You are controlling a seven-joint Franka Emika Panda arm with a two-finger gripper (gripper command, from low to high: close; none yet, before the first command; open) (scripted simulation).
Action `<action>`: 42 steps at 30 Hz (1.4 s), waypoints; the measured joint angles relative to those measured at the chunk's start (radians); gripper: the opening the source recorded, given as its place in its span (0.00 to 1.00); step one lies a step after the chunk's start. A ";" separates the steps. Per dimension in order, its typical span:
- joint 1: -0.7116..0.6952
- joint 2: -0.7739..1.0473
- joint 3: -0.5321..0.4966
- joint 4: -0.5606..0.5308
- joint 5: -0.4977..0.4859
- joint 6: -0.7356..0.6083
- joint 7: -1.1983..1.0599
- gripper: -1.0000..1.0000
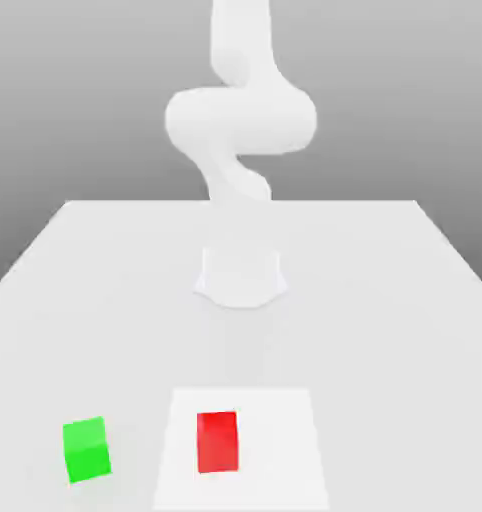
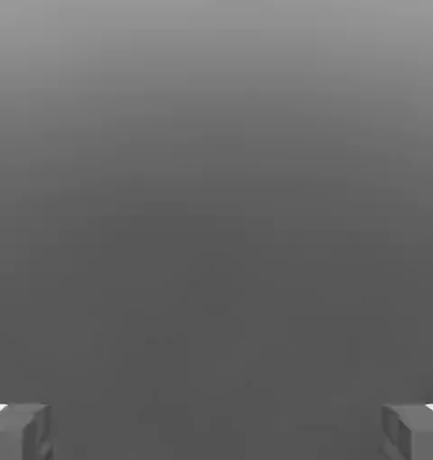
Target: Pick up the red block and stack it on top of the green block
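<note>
The gripper (image 2: 216, 433) stands wide open with nothing between its jaws, as the hand view shows; the step in hand looks to be the approach, best done by turning the jaws downward, squaring them to two opposite faces and descending centred (a skewed entry could twist the cube). The red block (image 1: 217, 442) lies well apart from them, on the white square (image 1: 285, 450), with the green block (image 1: 87, 450) toward the exterior view's left.

Bare bench (image 1: 135, 445) is left between the two blocks; no obstacle is seen above either block.Between the green block (image 1: 87, 450) and red block (image 1: 217, 442), a gap is left on the bench (image 1: 365, 350); both tops are exposed.
</note>
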 joint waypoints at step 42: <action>-0.032 0.817 -0.074 -0.294 0.020 0.391 -0.159 0.00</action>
